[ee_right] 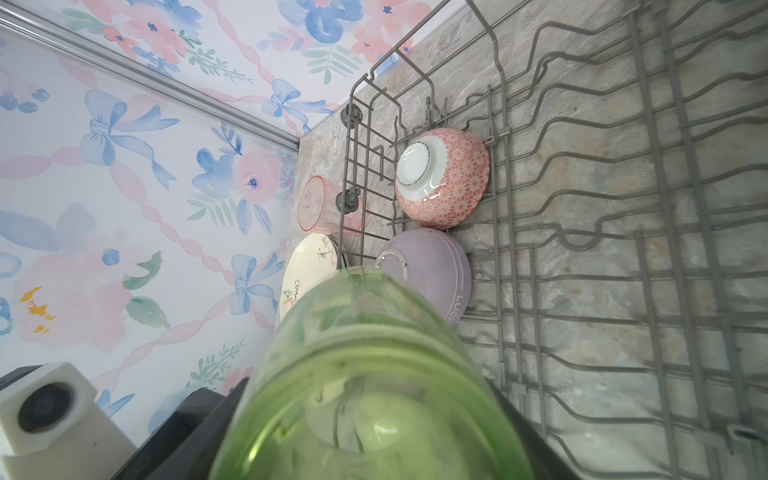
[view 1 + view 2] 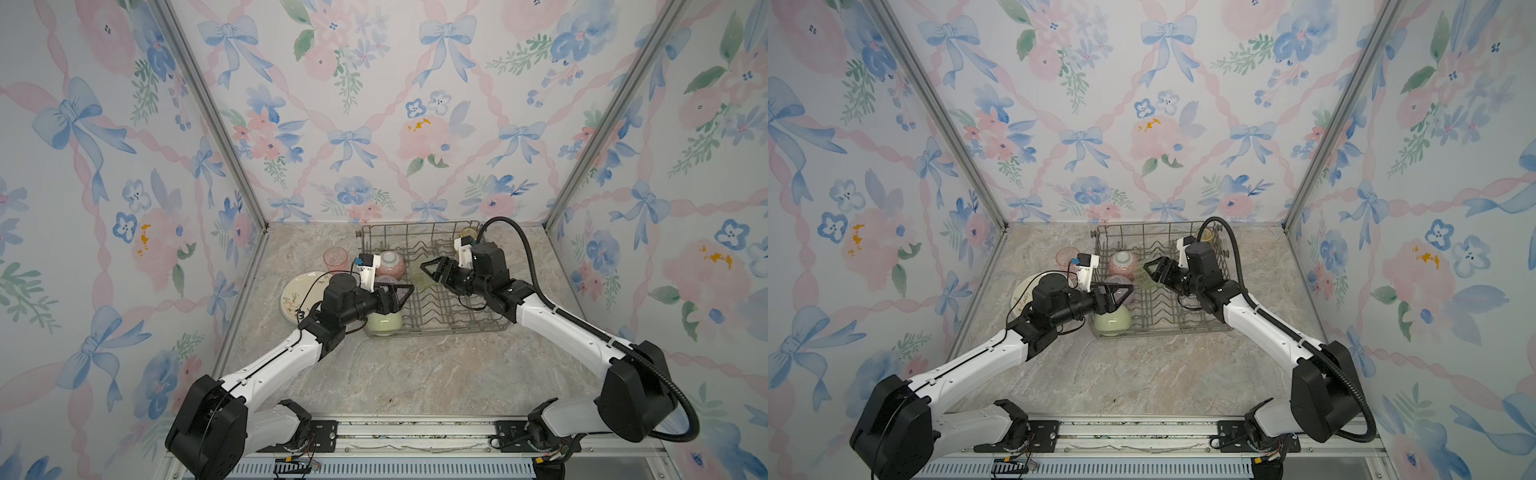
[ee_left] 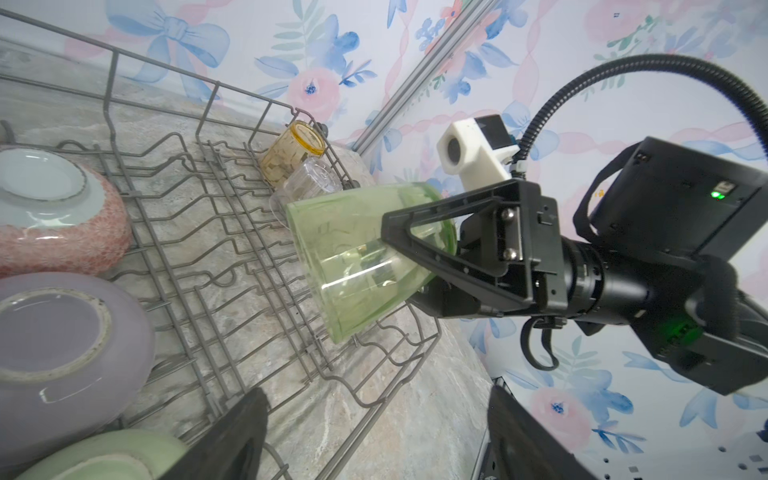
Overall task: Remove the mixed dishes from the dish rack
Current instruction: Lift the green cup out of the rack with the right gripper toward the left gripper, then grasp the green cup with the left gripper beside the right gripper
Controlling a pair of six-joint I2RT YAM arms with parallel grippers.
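Above wire rack (image 3: 232,266), translucent green tumbler (image 3: 357,257) tilts.

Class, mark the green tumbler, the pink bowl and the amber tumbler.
green tumbler (image 3: 345,257): left wrist view, side wall.
pink bowl (image 1: 461,183): right wrist view, patterned side.
amber tumbler (image 3: 284,162): left wrist view, side wall.

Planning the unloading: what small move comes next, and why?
Probably pass the translucent green tumbler to the open left tool facing it: the right tool holds it above the grey wire dish rack, and the translucent pink tumbler and round plates already sit left of the rack.
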